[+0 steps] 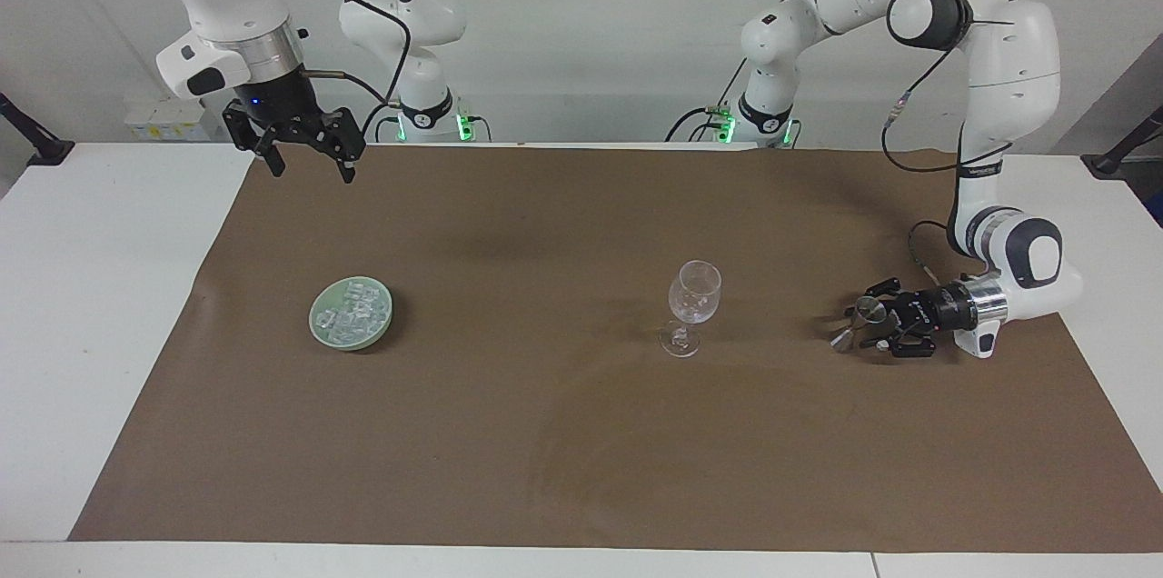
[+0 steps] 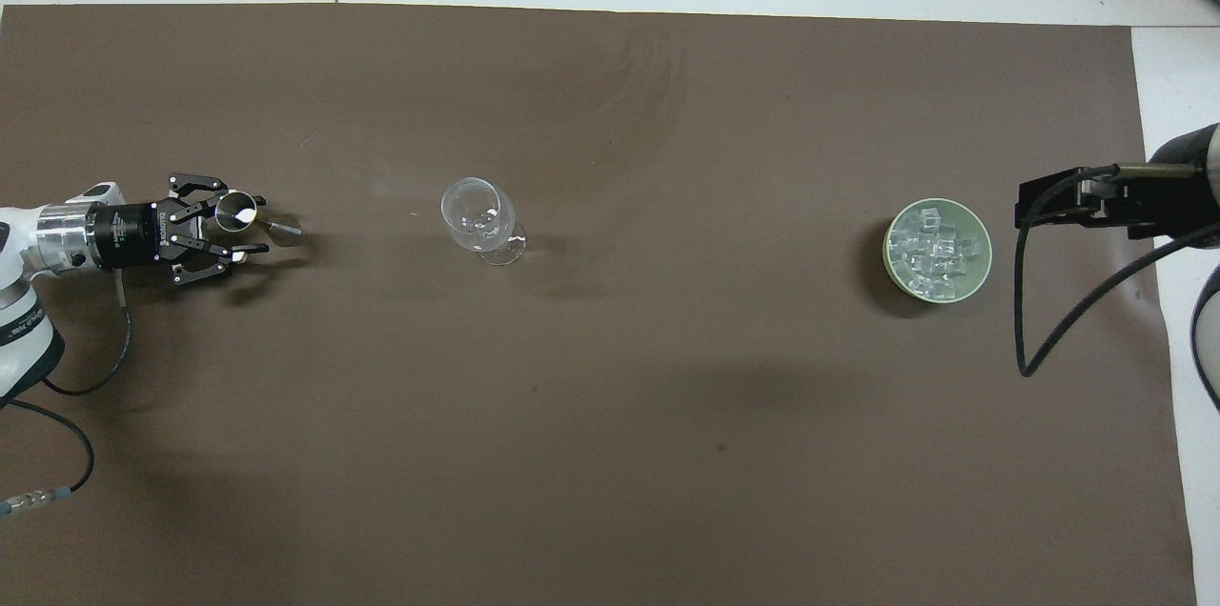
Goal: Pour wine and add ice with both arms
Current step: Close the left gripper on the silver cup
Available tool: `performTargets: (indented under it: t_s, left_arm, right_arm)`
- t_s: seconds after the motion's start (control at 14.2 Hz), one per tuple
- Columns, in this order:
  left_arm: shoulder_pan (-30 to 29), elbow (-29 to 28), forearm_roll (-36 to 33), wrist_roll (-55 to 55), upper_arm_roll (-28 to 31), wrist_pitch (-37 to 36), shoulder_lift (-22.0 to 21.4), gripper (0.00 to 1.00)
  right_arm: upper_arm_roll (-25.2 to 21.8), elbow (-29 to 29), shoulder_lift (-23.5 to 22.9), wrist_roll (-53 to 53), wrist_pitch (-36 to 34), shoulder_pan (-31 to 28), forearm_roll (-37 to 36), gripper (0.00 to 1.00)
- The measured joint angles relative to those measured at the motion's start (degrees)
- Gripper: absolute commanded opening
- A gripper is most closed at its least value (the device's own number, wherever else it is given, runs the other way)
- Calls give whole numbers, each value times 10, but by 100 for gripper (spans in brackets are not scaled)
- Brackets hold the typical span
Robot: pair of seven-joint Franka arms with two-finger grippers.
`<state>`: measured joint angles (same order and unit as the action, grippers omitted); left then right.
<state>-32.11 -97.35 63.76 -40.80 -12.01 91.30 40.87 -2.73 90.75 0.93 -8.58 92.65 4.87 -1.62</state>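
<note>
Standing by the worktop [image 1: 91, 305]: brown mat [image 1: 581, 433] covers most of it. Left gripper [image 1: 874, 326] sits low at the left arm's end of the mat, wrist horizontal, aimed along the mat at the wine glass [image 1: 692, 305]. Its fingers bracket a small metal jigger-like cup [image 1: 869, 312] that stands on the mat. They look partly closed around it, but I can't tell if they actually grip it or just sit close on either side. Wine glass stands upright mid-mat, clear bowl, well apart from the left gripper and from the dish. Ice [image 1: 354, 310] is heaped in the pale green round dish [image 1: 320, 328] toward the right arm's end of the mat, cubes clear and piled within the rim. Right gripper [image 1: 309, 162] hangs high over the right arm's end of the mat, pointing down, fingers spread wide, nothing between them. That arm waits. In the overhead view only its black fingers and cable show, next to the dish.
</note>
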Motion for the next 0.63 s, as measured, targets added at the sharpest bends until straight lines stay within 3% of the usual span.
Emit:
performTargets:
  t_s: [0.63]
  left_arm:
    - [0, 0, 6, 9, -2, 0, 1, 54]
  right_arm:
    - [0, 0, 0, 0, 0, 0, 0, 100]
